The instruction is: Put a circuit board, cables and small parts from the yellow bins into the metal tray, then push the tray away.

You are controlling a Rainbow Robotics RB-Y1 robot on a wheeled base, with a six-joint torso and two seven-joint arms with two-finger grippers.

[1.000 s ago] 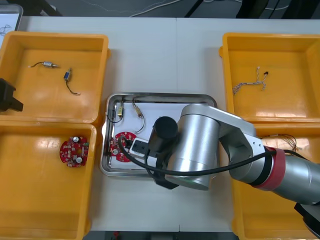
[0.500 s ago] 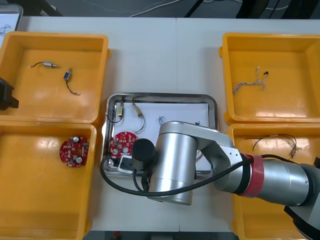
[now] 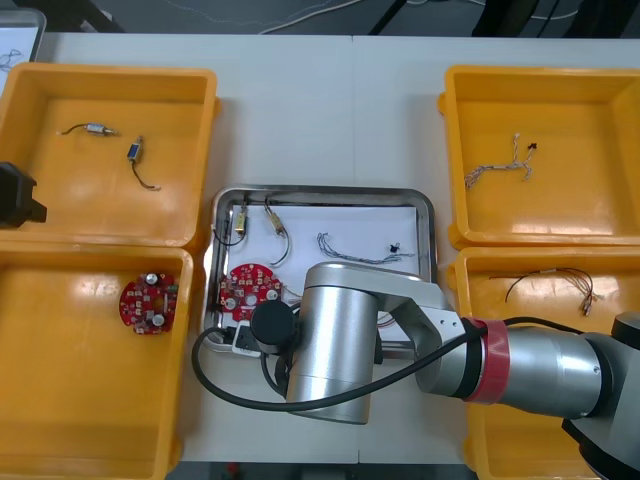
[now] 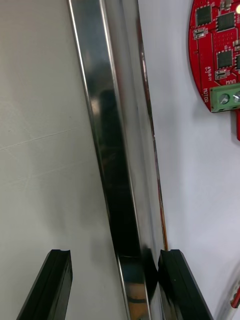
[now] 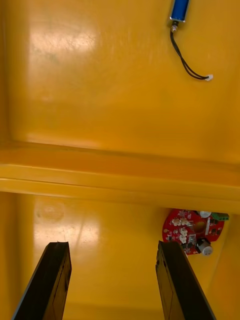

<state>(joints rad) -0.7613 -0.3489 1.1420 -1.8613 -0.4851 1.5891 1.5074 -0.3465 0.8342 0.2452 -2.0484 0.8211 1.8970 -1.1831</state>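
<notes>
Here the right jaws gape wide astride the rim of the metal tray (image 4: 112, 125), beside a circuit board (image 4: 215, 50) marked "MOTOR", while the left jaws gape wide above the yellow bins (image 5: 100, 90).

Your right arm (image 3: 340, 340) covers the metal tray (image 3: 425, 212) along its 6 o'clock rim, so whatever lies on that stretch of its floor is hidden, and so is the right gripper (image 4: 115, 252) beneath. The tray's circuit board (image 3: 250, 285) loses its 5 o'clock edge under the arm. Above the yellow bins at 9 o'clock, the picture's edge cuts the left gripper (image 3: 18, 195).
</notes>
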